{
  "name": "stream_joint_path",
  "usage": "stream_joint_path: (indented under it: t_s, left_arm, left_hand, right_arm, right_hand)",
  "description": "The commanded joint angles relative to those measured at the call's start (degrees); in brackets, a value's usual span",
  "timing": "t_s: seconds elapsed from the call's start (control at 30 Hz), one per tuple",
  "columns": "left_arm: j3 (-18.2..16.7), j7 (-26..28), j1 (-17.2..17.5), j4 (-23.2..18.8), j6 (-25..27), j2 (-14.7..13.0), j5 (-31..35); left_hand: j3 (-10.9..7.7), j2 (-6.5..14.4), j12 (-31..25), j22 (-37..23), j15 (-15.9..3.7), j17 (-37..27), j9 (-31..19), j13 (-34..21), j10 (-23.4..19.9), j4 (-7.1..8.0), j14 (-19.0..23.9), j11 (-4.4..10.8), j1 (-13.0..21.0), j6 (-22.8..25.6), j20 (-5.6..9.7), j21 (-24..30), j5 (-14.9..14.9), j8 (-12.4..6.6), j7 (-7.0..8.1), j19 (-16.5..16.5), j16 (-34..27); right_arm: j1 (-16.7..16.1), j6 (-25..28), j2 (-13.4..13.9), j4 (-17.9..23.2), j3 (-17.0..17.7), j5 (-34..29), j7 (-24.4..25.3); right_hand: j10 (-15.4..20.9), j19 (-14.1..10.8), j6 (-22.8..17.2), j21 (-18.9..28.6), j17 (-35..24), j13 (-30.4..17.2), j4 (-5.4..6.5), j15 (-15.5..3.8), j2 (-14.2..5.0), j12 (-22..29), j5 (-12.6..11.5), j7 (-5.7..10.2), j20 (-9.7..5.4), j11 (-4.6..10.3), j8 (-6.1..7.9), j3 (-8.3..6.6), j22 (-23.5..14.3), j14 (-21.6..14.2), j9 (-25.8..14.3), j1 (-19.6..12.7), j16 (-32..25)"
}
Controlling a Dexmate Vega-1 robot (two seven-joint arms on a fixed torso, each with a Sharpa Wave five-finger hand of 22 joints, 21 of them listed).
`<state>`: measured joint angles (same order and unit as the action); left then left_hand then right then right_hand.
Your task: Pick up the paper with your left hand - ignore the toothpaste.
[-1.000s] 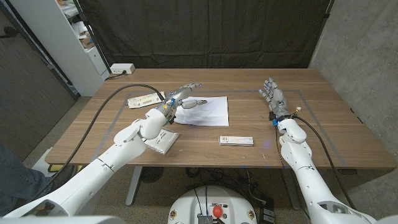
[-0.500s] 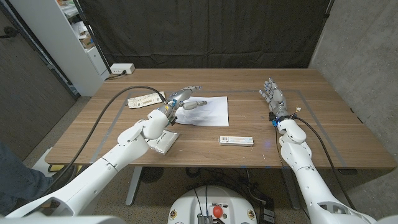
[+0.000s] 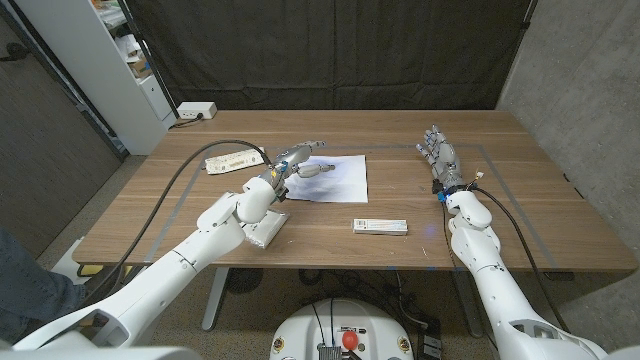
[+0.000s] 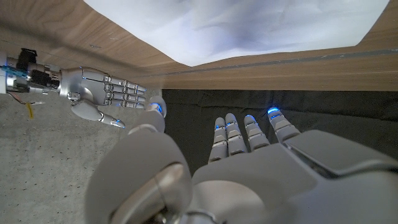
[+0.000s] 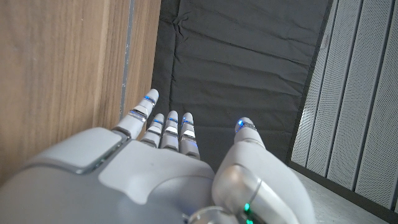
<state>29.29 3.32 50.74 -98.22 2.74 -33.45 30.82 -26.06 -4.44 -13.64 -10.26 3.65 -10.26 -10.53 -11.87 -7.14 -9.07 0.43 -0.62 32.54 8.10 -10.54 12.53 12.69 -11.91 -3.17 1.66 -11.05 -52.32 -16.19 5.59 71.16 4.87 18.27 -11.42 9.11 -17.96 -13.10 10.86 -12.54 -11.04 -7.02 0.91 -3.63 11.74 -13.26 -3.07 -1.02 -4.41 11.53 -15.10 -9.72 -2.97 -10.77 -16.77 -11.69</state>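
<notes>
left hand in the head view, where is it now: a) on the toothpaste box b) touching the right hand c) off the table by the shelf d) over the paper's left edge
d: the left hand reaches over the left edge of the white paper, fingers spread and holding nothing, well away from the toothpaste box.

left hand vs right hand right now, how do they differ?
The left hand reaches over the near-left edge of the paper; the right hand stands off at the table's right side, away from the paper. The left hand points toward the table's middle; the right hand points toward the far edge. Both hold nothing, with fingers extended.
</notes>
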Motion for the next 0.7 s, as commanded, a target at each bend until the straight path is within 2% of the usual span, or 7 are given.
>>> stream_joint_path:
  t_s: [0.03, 0.7]
  left_arm:
    - [2.21, -0.87, -2.35, 3.06, -0.26, 1.28, -0.33]
    - [4.80, -1.34, -4.49, 6.06, 0.39, 2.52, 0.08]
  left_hand:
    - [0.02, 0.08, -0.45, -0.18, 0.06, -0.11, -0.15, -0.18, -0.31, 0.18, 0.43, 0.36, 0.76, 0.54, 0.17, -0.11, -0.01, -0.31, 0.15, 0.26, -0.38]
    - [0.18, 0.22, -0.46, -0.19, 0.03, -0.11, -0.17, -0.21, -0.56, 0.35, 0.61, 0.38, 1.04, 0.89, 0.32, -0.33, -0.11, -0.19, 0.19, 0.36, -0.28]
  right_arm:
    - [0.69, -0.32, -0.14, -1.29, 0.40, -0.12, -0.49]
    - [1.41, -0.53, -0.24, -2.64, 1.34, -0.18, -0.81]
  right_hand:
    - [0.41, -0.16, -0.10, 0.21, 0.06, -0.15, 0.07, 0.33, 0.00, -0.26, -0.12, -0.12, 0.14, -0.03, -0.18, 0.09, -0.11, -0.42, -0.19, 0.25, -0.23]
    - [0.45, -0.13, -0.18, 0.20, 0.04, -0.16, 0.07, 0.30, -0.01, -0.26, -0.13, -0.13, 0.19, -0.17, -0.16, 0.11, -0.12, -0.40, -0.19, 0.29, -0.23]
